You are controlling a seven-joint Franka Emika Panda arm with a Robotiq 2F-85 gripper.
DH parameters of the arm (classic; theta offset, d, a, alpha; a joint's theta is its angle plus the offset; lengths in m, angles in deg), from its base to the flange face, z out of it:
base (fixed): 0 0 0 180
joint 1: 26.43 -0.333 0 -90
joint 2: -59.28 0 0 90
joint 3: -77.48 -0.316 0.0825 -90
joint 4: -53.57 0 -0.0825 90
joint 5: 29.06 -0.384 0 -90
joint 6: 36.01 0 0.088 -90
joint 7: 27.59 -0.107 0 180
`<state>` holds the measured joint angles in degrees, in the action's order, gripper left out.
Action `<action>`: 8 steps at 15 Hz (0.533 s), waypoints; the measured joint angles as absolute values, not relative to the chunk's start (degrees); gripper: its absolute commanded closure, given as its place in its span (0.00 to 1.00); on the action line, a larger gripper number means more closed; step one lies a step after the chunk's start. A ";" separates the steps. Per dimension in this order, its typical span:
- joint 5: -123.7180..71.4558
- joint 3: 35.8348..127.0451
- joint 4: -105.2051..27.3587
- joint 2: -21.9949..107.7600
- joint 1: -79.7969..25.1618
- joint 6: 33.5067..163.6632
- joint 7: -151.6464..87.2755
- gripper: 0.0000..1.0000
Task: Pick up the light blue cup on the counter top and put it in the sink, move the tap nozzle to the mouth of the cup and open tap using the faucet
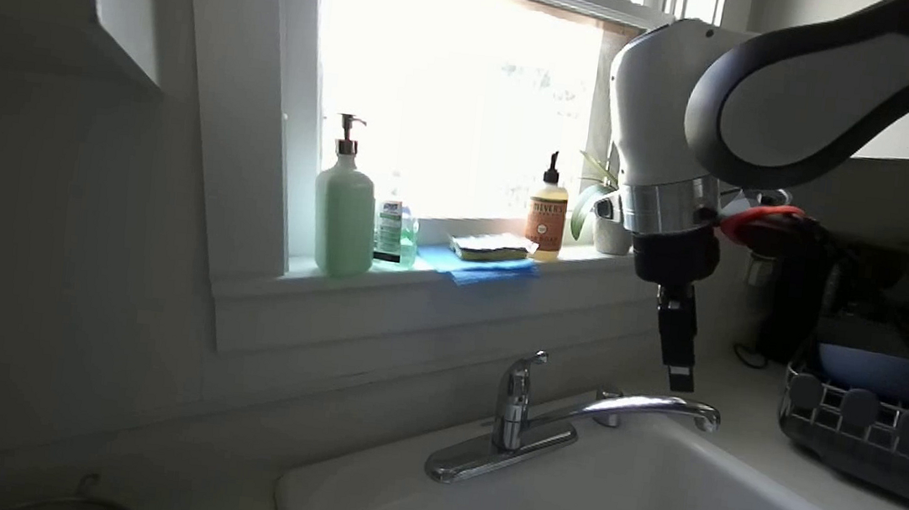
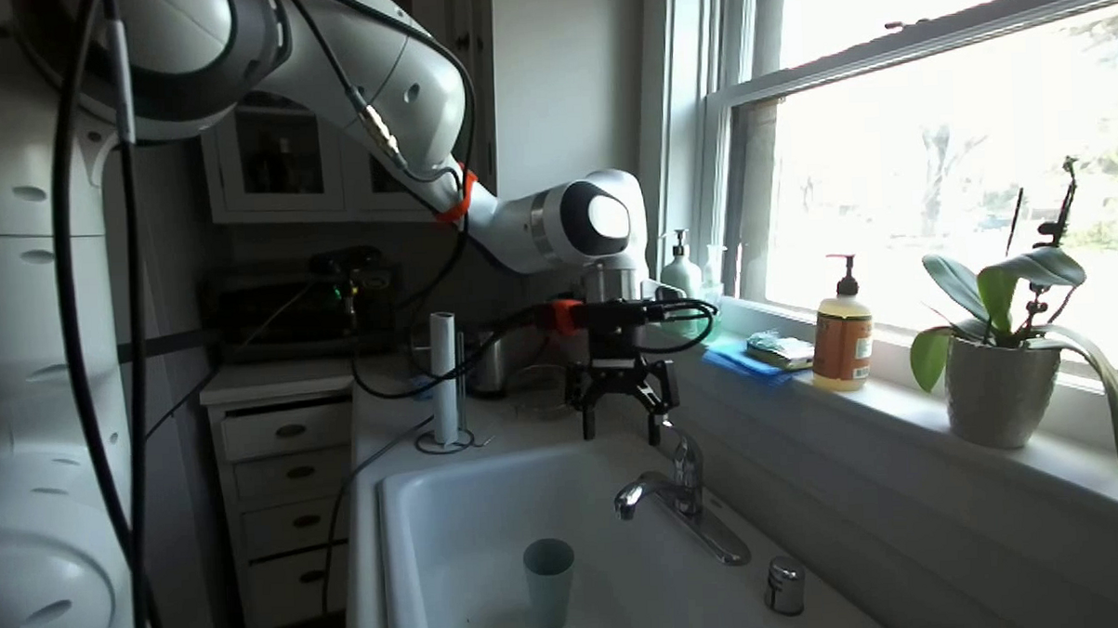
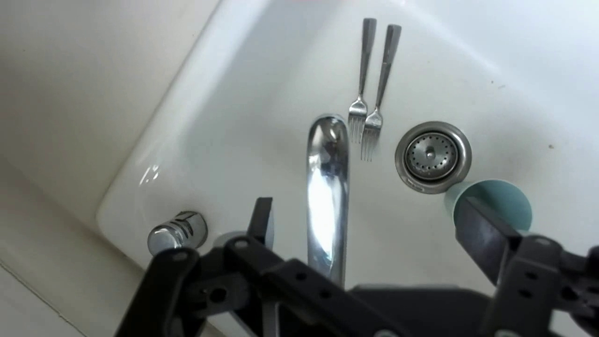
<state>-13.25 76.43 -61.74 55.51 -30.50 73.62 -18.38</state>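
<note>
Jaws spread wide, empty, hanging just above tap nozzle (image 3: 328,201).

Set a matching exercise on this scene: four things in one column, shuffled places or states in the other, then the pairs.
1. pale blue-green tapered cup
2. arched chrome spout
3. black two-fingered gripper
4. orange-labelled pump bottle

A. open, holding nothing
B. upright in the white rectangular sink, near the metal drain
C. on the white windowsill
D. reaching out over the white rectangular sink

Pairs: 1-B, 2-D, 3-A, 4-C
</note>
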 measured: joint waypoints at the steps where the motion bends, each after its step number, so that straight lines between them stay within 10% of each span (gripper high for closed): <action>1: -13.25 76.59 -61.76 55.30 -29.73 73.61 -15.74 0.00; 8: -14.87 76.85 -63.32 52.36 -27.61 73.82 -11.54 0.00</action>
<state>-14.87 76.85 -63.32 52.36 -27.61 73.82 -11.54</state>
